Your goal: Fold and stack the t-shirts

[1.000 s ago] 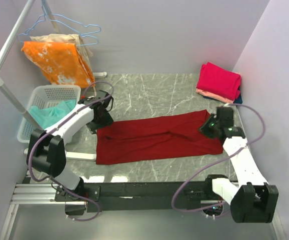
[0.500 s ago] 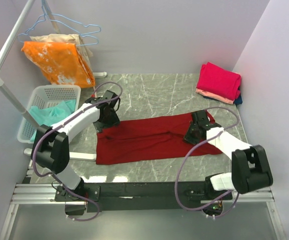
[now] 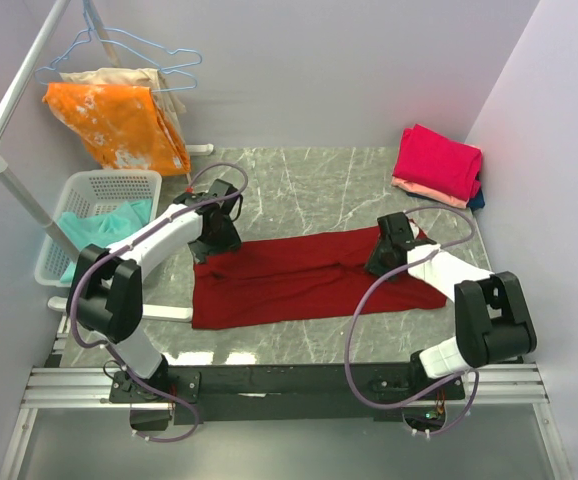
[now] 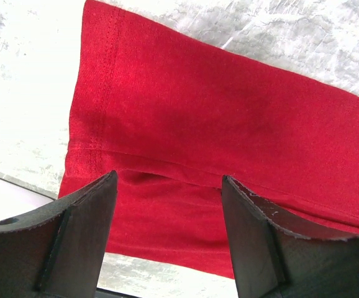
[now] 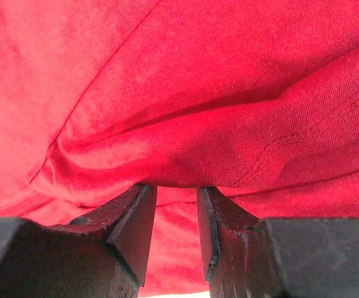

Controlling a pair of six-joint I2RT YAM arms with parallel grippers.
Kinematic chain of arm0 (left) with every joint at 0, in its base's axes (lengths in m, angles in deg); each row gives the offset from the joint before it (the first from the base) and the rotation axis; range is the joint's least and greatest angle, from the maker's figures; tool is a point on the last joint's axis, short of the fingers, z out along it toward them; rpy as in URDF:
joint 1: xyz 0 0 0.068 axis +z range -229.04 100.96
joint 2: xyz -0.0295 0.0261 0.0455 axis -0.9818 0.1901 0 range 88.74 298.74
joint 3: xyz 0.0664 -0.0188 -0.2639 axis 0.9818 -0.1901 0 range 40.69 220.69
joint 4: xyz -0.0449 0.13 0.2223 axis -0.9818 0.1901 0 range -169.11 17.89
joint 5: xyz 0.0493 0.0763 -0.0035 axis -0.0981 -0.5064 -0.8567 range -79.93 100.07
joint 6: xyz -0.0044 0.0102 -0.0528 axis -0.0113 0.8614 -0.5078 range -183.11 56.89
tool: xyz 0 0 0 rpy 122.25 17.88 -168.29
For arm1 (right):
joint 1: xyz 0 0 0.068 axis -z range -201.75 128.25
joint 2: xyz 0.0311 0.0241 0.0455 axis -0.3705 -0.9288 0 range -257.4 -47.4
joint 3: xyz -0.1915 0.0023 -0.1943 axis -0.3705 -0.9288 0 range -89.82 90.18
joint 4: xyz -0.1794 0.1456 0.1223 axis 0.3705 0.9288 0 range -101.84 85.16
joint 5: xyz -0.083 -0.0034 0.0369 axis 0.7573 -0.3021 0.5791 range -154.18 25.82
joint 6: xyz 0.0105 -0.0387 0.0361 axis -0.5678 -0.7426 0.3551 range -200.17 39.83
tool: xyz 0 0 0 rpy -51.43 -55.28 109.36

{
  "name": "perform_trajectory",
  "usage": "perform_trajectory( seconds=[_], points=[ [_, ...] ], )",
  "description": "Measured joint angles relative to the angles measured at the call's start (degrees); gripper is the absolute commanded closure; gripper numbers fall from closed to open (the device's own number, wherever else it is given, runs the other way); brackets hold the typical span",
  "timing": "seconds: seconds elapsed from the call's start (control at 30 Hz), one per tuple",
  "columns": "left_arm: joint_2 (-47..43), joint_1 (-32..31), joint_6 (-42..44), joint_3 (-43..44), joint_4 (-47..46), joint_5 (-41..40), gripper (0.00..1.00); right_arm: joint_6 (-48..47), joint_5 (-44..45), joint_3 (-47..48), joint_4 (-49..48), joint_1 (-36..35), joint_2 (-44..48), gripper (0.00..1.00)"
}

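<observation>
A maroon t-shirt (image 3: 309, 275) lies folded into a long band across the marble table. My left gripper (image 3: 214, 236) is over its far left corner. In the left wrist view the left gripper (image 4: 167, 180) is wide open above the hem of the shirt (image 4: 229, 124), holding nothing. My right gripper (image 3: 384, 256) is low over the shirt's right part. In the right wrist view the right gripper (image 5: 175, 188) has its jaws narrowly apart, tips against a raised fold of the shirt (image 5: 186, 149). Folded pink (image 3: 437, 160), peach (image 3: 421, 190) and dark blue (image 3: 479, 198) shirts are stacked at the back right.
A white basket (image 3: 109, 181) at the left holds a teal shirt (image 3: 94, 226). An orange cloth (image 3: 119, 122) hangs from a hanger on a white rack pole (image 3: 14, 190) at the back left. Walls close in the table behind and at the right.
My right arm has swung in from the shirt's right end and its gripper now sits further left on the cloth. My left gripper has shifted right onto the far left corner.
</observation>
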Motion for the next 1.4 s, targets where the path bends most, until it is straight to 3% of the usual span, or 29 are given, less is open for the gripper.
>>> perform_trajectory(
  seconds=[0.47, 0.87, 1.17, 1.4],
  points=[
    [0.7, 0.0, 0.26, 0.76, 0.04, -0.04, 0.28, 0.02, 0.61, 1.6, -0.92, 0.0, -2.51, 0.66],
    [0.7, 0.0, 0.44, 0.76, 0.04, -0.07, 0.28, 0.44, 0.72, 3.45, -1.42, 0.0, -4.09, 1.0],
    [0.7, 0.0, 0.44, 0.76, 0.04, -0.07, 0.28, 0.48, 0.57, 3.45, -1.09, -0.09, -3.43, 1.0],
    [0.7, 0.0, 0.42, 0.66, -0.02, -0.04, 0.28, 1.09, -1.31, 3.39, 1.79, -0.52, 5.53, 1.0]
  ],
)
